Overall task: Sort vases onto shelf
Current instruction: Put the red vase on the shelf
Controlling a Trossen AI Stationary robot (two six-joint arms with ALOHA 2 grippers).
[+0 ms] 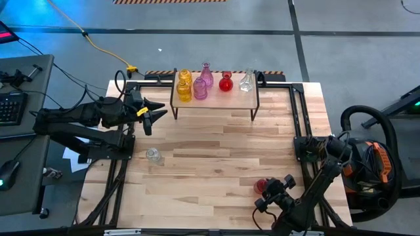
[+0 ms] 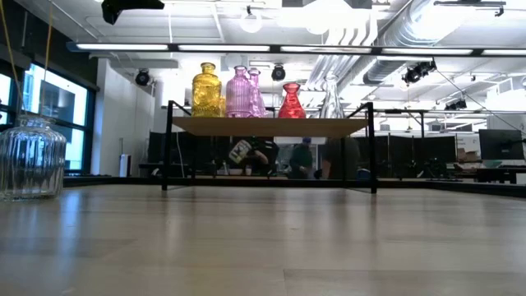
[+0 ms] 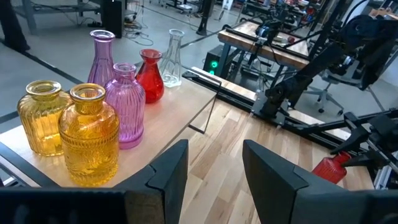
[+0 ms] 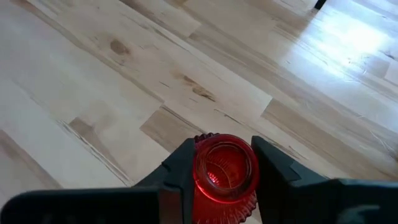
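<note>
The shelf stands at the table's far edge. On it stand two yellow vases, two pink vases, one red vase and one clear vase. Another clear vase stands on its base on the table's left part, also in the low view. A second red vase is near the table's near edge, in my right gripper. My left gripper hovers open beside the shelf's left end, empty. My right gripper has the red vase's round mouth rim pinched between its two fingers, one finger on each side. The fingers run along the vase from its mouth end, slanting down. In the left wrist view the red vase looks tilted.
Bare wood lies between the shelf and the table's near edge. Black frame rails run along both sides of the table. The shelf's right end has room beside the clear vase. People sit in the room beyond the shelf.
</note>
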